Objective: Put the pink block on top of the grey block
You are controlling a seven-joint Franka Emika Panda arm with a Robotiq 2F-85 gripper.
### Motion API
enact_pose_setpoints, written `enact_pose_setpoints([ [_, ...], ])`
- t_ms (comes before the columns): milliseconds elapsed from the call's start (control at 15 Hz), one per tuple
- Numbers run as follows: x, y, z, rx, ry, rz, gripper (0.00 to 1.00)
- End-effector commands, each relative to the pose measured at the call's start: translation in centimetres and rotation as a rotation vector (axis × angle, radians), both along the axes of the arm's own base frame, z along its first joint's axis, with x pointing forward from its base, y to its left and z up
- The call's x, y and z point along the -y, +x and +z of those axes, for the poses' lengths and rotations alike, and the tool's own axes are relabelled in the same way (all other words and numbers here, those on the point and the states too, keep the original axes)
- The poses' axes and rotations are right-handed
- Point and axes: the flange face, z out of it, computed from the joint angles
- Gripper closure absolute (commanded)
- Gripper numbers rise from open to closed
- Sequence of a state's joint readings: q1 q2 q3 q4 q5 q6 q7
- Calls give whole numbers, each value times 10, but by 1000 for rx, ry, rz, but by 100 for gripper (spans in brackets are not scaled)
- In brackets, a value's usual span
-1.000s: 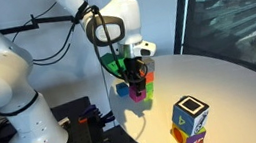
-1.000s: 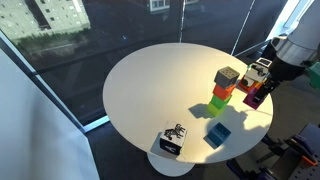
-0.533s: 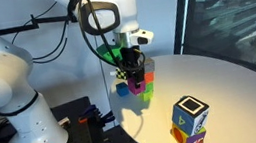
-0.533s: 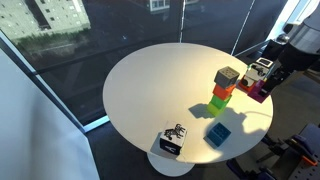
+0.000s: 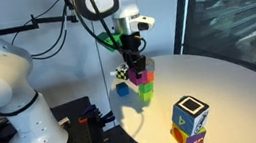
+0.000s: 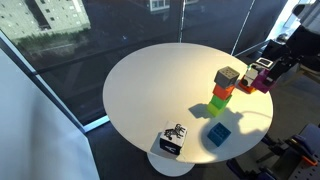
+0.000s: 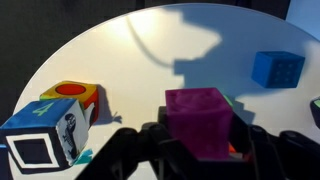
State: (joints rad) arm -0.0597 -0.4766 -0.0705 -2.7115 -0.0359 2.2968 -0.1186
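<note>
**Surface and room.** The work surface is a round white table over a dark floor. Tall window glass stands behind it, with building fronts visible outside. In an exterior view my white arm base fills the left edge, and more dark glass closes the right side.

**Layout, left to right, in an exterior view.**
- One patterned cube sits near the front rim.
- The blue block lies flat on the table.
- A stack of four follows: lime-green block at the bottom, green block above it, then orange block, grey block on top.
- The pink block is just to the right of the stack. It is off the table, about level with the stack's upper half, and not resting on the grey block.

**Claw state.** My claw is clamped on the pink block. In the wrist view a dark finger sits against each side face, and the block fills the gap between them. That view shows two stacked patterned cubes at left, the pink block at centre and the blue block at upper right.

**Markings.** The patterned cubes carry black-and-white graphics, a red disc on orange and a yellow figure on blue. Only the figure, a 4, can be read at this size.

**Hidden or cut off.**
- In the wrist view the pink block covers nearly all of the stack. Only slivers of green and red-orange show at its right edge.
- In the exterior view taken from my base side, the claw and the pink block stand in front of the stack. Only the green blocks show clearly below them.
- In the exterior view with the buildings outside, my arm is cut off by the right edge of the frame.
</note>
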Motion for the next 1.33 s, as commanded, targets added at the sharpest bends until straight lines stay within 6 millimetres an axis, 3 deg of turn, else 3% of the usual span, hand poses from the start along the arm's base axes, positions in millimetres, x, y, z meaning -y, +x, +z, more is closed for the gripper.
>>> enact_pose_setpoints([
  [0,-3,10,27,5,18,-25,68],
  [467,-16,26,55,29,47,-39,68],
  [1267,-62,50,83,76,27,-109,68],
])
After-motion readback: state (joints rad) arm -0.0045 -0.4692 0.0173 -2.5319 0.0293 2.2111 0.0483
